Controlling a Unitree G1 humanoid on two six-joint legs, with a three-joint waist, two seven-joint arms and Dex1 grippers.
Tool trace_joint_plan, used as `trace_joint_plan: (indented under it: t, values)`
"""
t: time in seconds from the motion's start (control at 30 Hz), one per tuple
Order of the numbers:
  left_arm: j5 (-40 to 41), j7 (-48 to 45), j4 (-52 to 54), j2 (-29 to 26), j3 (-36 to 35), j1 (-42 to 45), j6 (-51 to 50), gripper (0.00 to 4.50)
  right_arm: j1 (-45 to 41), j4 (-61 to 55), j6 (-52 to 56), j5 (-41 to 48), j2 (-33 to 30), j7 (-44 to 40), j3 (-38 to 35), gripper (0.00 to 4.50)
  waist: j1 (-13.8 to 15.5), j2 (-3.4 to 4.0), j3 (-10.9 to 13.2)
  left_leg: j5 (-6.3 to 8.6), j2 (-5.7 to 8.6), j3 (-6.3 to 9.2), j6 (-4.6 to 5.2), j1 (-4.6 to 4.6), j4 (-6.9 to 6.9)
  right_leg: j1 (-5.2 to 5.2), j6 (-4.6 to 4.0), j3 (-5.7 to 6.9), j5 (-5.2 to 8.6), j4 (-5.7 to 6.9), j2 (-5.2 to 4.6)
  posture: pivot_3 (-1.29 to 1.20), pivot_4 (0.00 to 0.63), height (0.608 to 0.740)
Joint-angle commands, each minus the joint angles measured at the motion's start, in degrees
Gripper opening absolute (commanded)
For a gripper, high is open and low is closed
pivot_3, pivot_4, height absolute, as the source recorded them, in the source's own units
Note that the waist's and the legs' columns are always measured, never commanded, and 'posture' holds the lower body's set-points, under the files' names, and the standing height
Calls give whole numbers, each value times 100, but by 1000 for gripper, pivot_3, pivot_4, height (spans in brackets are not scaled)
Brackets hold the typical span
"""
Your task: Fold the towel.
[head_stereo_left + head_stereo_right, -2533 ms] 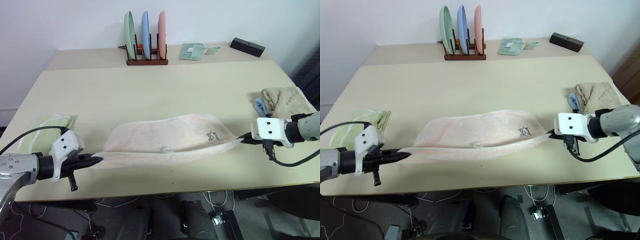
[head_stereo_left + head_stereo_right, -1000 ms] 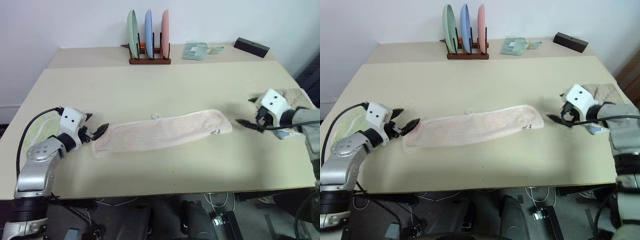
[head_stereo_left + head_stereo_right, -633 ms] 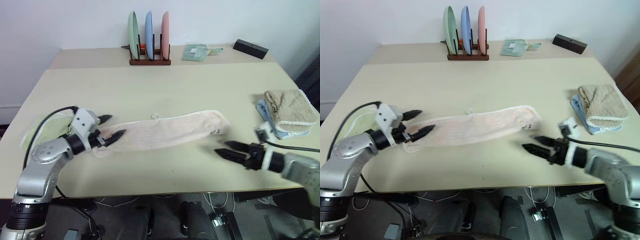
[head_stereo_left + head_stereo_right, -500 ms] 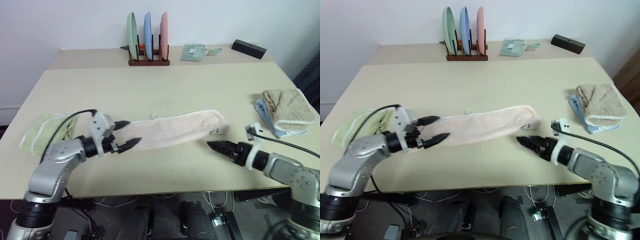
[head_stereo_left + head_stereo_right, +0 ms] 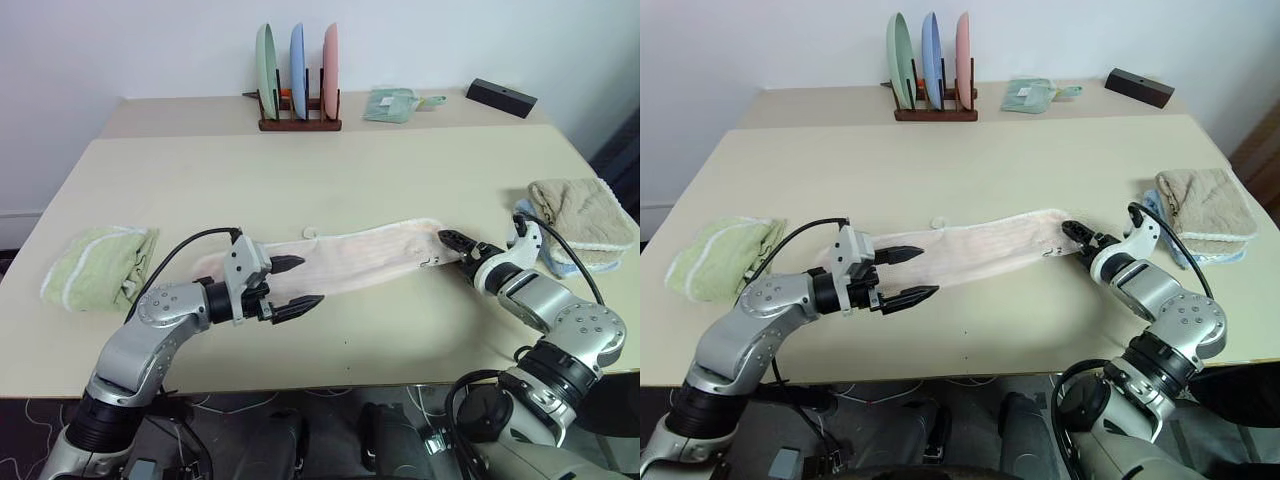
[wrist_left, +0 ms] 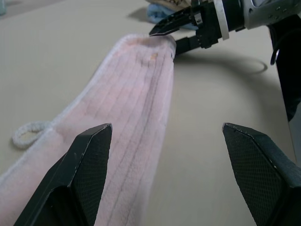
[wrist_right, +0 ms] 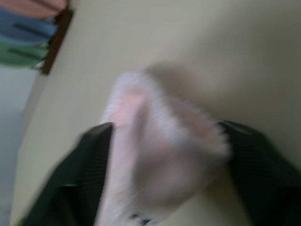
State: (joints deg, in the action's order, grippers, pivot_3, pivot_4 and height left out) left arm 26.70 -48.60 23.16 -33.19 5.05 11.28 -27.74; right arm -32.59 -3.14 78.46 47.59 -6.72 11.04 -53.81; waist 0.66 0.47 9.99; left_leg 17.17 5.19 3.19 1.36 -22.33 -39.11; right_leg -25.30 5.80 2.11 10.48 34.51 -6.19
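Note:
The pale pink towel [image 5: 350,260] lies on the table as a long narrow strip, running left to right, with its white loop [image 5: 310,233] at the far edge. My left gripper [image 5: 310,281] is open and hovers low over the strip's left part, one finger above the cloth and one in front of it. In the left wrist view the towel [image 6: 136,94] stretches away between those fingers [image 6: 94,155]. My right gripper [image 5: 445,245] is at the strip's right end, open, with the towel's end [image 7: 155,141] between its fingers.
A folded light green towel [image 5: 95,265] lies at the left edge. A beige towel [image 5: 580,210] sits on a blue cloth at the right edge. At the back stand a plate rack [image 5: 295,95], a small green dustpan [image 5: 395,103] and a black box [image 5: 500,97].
My left gripper opened and slid right along the towel. My right gripper swung from in front of the towel to its right end, rolling over, and now straddles that end.

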Motion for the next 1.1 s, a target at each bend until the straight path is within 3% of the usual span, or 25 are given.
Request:
trace_joint_plan:
  t: [0.03, 0.1, 0.13, 0.33, 0.53, 0.8, 0.9, 1.1]
  values:
    - [-19, -9, 154, -21, -73, -36, 151, 3835, -33, -74, -51, 105, -125, 86, 31, 1121, -4, 1, 0, 3, 0, -1, 5, 0, 0, -1, 0, -1, 0, 0, 0, 0, 150, 740]
    - [-30, 9, 152, -12, -63, -60, 171, 3835, -58, -96, -50, 164, -169, 65, 97, 125, -16, 4, 0, 5, -1, -3, 9, 0, 0, -2, 0, -4, 0, 1, 2, 0, 150, 740]
    - [-40, 18, 145, -6, -52, -70, 186, 3835, -67, -93, -54, 185, -177, 71, 105, 29, -15, 4, 0, 6, -2, -4, 11, 0, 1, -2, 0, -5, 0, 1, 3, 0, 150, 740]
    - [-152, 16, 79, 4, -10, -110, 295, 3835, -110, 14, -217, 257, -514, -52, 155, 29, -8, 5, 0, 12, -5, -6, 21, 0, 1, -2, 0, -7, 0, 0, 7, 0, 150, 740]
    - [-303, -84, -164, -50, -8, -53, 466, 3835, -262, 516, -737, 49, -1858, -920, 616, 29, -3, 13, 5, 15, -4, -13, 28, 0, 0, -1, 1, -5, 0, -5, 8, 0, 150, 740]
    - [-396, -131, -334, -20, 8, 33, 602, 3835, 295, -1051, -1616, -399, -3300, -3449, 3566, 29, -141, 12, 4, 20, -29, -19, 37, 4, 4, 3, 1, -10, 1, -16, 29, 0, 150, 740]
    - [-417, -119, -347, -2, 18, 56, 615, 3835, 569, -1633, -2339, -1125, -3766, -4243, 4985, 29, -126, 9, 5, 22, -31, -17, 39, 3, 4, 1, 2, -9, 2, -20, 31, 0, 150, 740]
    - [-463, -57, -321, 38, 30, 67, 613, 3835, 516, -1598, -2981, -2053, -3491, -4476, 6450, 29, -76, 4, 5, 21, -22, -14, 37, 1, -4, 5, 3, -11, 1, -26, 21, 0, 150, 740]
